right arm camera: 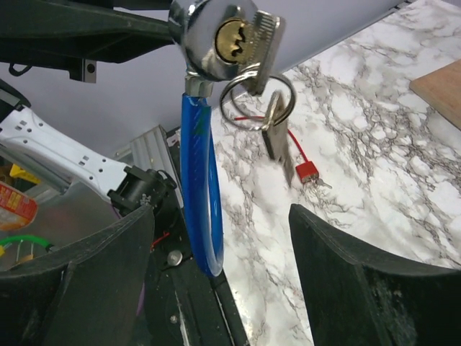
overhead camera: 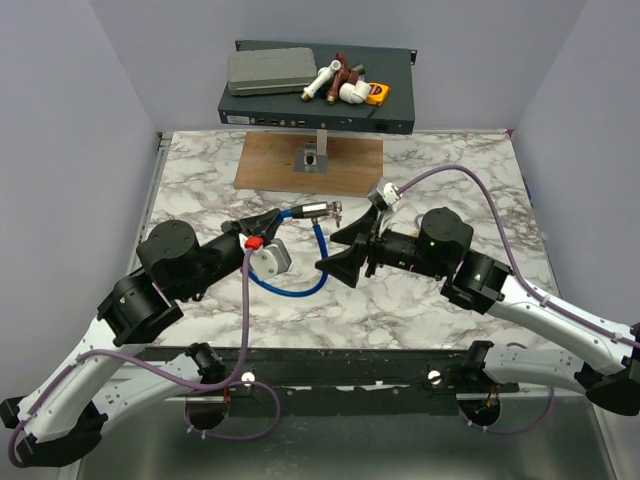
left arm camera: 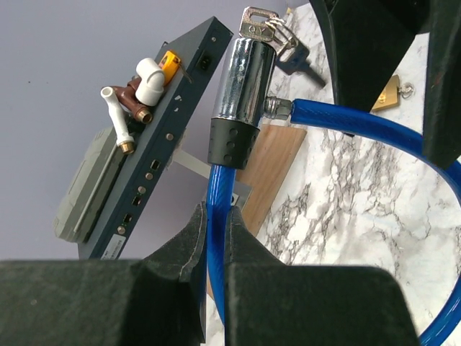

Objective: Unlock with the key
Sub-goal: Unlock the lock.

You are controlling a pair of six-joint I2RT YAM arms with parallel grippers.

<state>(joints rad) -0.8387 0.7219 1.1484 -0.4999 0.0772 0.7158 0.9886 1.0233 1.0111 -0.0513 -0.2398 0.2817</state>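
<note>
The cable [left arm camera: 346, 119] is blue, the key [right arm camera: 265, 43] silver. The white worktop [overhead camera: 200, 180] has grey marble veining; the board [overhead camera: 270, 160] is brown.

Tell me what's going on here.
The left gripper has its jaws shut on the blue cable just below the cable lock's chrome barrel, holding it above the marble table. The key appears to sit in the barrel's keyhole, with a second key hanging below. The right gripper faces that end, jaws open, touching nothing.

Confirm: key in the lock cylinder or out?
In. The key sticks out of the brass keyway on the cylinder; a spare key hangs below it.
</note>
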